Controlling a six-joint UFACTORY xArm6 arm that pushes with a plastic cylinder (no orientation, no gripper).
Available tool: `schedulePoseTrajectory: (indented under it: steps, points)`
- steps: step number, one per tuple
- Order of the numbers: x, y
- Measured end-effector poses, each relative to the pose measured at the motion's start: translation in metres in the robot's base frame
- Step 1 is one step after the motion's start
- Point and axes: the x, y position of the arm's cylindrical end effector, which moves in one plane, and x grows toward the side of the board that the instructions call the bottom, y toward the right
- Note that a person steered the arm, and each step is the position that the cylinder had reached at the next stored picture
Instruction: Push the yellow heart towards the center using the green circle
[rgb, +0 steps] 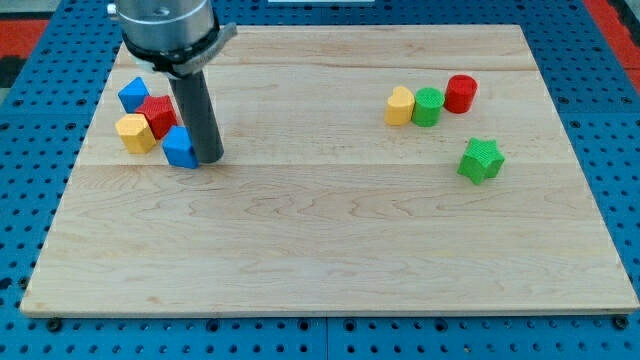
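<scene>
The yellow heart (400, 105) lies at the view's upper right, touching the green circle (428, 106) on its right. A red cylinder (461, 93) touches the green circle's right side. My tip (208, 158) rests on the board at the view's left, far from these blocks, right beside a blue block (180, 147).
A green star (481, 159) lies below and right of the trio. At the left a cluster holds a blue block (133, 94), a red block (158, 115) and a yellow block (135, 132). The wooden board (330, 250) sits on a blue pegboard.
</scene>
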Motion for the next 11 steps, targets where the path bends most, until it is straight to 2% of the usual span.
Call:
schedulePoseTrajectory:
  steps: [1,4,7,9,11]
  points:
    - [-0.022,-0.036]
    - [-0.013,0.113]
    - [-0.013,0.167]
    - [-0.015,0.274]
    - [-0.042,0.367]
